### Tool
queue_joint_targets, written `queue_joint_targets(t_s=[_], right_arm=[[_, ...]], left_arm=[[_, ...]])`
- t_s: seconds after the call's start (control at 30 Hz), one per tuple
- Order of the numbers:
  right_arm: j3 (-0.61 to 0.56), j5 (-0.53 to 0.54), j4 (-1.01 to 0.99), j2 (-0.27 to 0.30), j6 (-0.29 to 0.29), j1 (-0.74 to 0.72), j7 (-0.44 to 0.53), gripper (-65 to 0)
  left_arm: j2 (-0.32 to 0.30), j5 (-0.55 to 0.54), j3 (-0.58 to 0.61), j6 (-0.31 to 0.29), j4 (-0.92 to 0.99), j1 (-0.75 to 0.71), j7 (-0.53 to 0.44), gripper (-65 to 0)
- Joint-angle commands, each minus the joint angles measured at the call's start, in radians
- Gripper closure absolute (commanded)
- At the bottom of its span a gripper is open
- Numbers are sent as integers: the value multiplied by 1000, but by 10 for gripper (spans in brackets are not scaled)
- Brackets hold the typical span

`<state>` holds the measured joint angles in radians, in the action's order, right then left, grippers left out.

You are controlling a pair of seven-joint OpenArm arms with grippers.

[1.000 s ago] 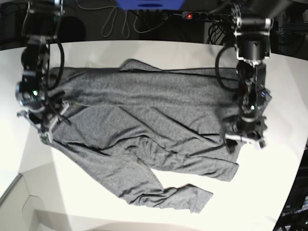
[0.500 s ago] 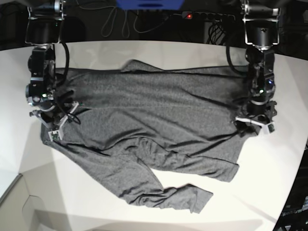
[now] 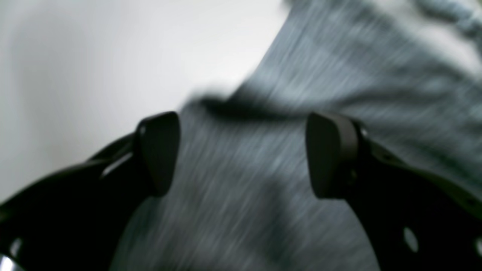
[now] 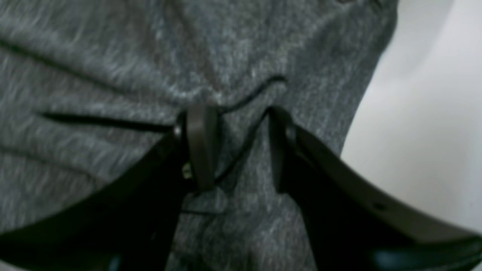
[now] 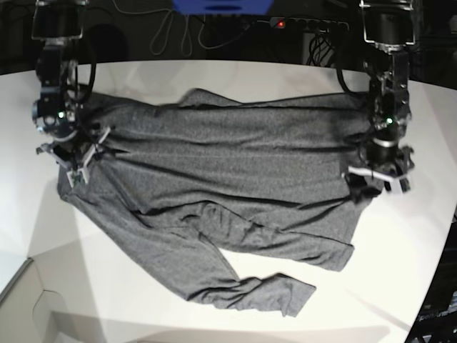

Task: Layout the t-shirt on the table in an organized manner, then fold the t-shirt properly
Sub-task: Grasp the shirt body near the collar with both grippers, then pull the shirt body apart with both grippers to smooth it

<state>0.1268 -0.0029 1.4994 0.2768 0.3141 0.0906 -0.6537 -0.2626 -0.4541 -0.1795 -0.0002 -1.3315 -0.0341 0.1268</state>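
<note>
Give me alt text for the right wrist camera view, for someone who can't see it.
Two black fingers of the right gripper stand part open over the dark heather-grey t-shirt, which fills most of the blurred frame. Bare white table shows at the right.

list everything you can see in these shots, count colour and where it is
dark heather-grey knit long-sleeved t-shirt: 1, grey, spread wrinkled across the middle of the table, one sleeve trailing toward the near edge
smooth white table: 1, white, under everything
black power strip with a red light: 1, black, behind the table's far edge
loose cables: several, pale and dark, on the dark floor behind the table
blue object: 1, blue, top edge of the base view, cut off
left gripper: 1, black, jaws wide apart over the shirt's edge, nothing between them
right gripper: 1, black, jaws part open over the shirt near its edge
</note>
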Motion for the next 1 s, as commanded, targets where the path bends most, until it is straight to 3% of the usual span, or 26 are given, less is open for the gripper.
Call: queue_joint_targets(t_s=[0.0, 0.17, 0.43, 0.67, 0.8, 0.97], right_arm=[[7, -4, 31, 9, -2, 10, -11, -234], [90, -4, 97, -1, -2, 34, -13, -234], [112, -4, 168, -32, -2, 38, -22, -234], [109, -4, 234, -46, -2, 59, -22, -236], [109, -4, 234, -44, -2, 59, -22, -237], [110, -4, 228, -44, -2, 54, -22, -237]], left_arm=[[-13, -1, -4, 1, -33, 13, -20, -504], [-10, 2, -5, 4, -47, 98, -20, -504], [76, 5, 4, -2, 419, 423, -20, -504], [141, 5, 5, -2, 640, 500, -23, -504], [116, 7, 7, -2, 640, 457, -23, -504], [16, 5, 1, -2, 639, 386, -25, -504]])
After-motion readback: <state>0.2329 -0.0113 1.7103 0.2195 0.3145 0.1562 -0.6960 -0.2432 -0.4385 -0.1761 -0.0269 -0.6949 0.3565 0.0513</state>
